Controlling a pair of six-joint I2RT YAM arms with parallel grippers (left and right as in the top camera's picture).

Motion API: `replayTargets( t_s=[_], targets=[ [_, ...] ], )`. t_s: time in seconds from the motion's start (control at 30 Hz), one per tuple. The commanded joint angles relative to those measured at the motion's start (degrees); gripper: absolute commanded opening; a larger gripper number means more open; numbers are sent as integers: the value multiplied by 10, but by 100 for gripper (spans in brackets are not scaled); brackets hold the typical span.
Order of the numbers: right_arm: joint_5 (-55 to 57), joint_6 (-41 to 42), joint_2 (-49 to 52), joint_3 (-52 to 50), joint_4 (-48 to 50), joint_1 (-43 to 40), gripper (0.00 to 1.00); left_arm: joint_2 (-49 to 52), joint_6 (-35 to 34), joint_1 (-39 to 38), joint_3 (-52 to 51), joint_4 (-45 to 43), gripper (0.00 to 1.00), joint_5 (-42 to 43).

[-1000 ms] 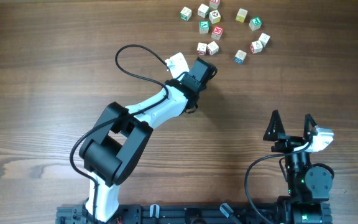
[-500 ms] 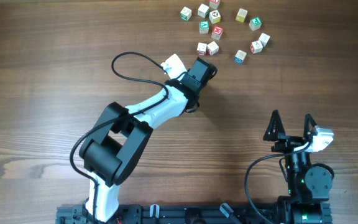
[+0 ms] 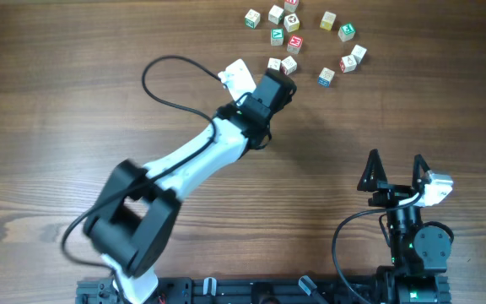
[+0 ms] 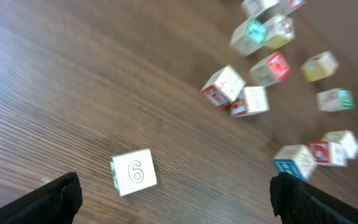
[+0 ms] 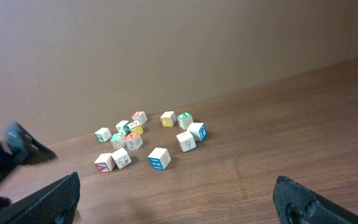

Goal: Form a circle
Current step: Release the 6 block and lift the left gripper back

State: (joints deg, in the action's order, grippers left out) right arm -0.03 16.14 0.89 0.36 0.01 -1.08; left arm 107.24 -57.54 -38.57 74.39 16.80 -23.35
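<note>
Facing cube (image 4: 133, 172) marked 6, left end effector (image 4: 173, 190) open, right end effector (image 3: 395, 158) open

Lone cube (image 4: 133, 172) on table (image 4: 55, 74), well apart from the rest. Touching pair (image 4: 224, 86) beyond it, rightward. Other cubes (image 4: 296, 158) scattered farther right of it.

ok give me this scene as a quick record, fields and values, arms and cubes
table: brown wood
cubes: loose cluster at the far side, no circle yet
6 cube: lying on the table ahead of and below the left fingers, apart from both
left fingers: open, empty, at the near edge of the cluster
right fingers: open, empty, parked well away from the cubes
</note>
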Motion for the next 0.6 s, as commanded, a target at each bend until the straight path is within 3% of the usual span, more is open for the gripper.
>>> replayTargets(
  t_s=[0.0, 0.13, 0.4, 0.57],
  targets=[
    [-9, -10, -3, 0, 3, -1, 100, -83, 90, 18, -4, 60, 100, -19],
    [-9, -10, -3, 0, 3, -1, 100, -167, 138, 26, -4, 143, 100, -25],
    [-9, -10, -3, 0, 3, -1, 100, -352, 138, 29, -5, 388, 100, -87],
    [-9, -10, -3, 0, 3, -1, 100, -398, 136, 48, -5, 525, 100, -97]
  ],
)
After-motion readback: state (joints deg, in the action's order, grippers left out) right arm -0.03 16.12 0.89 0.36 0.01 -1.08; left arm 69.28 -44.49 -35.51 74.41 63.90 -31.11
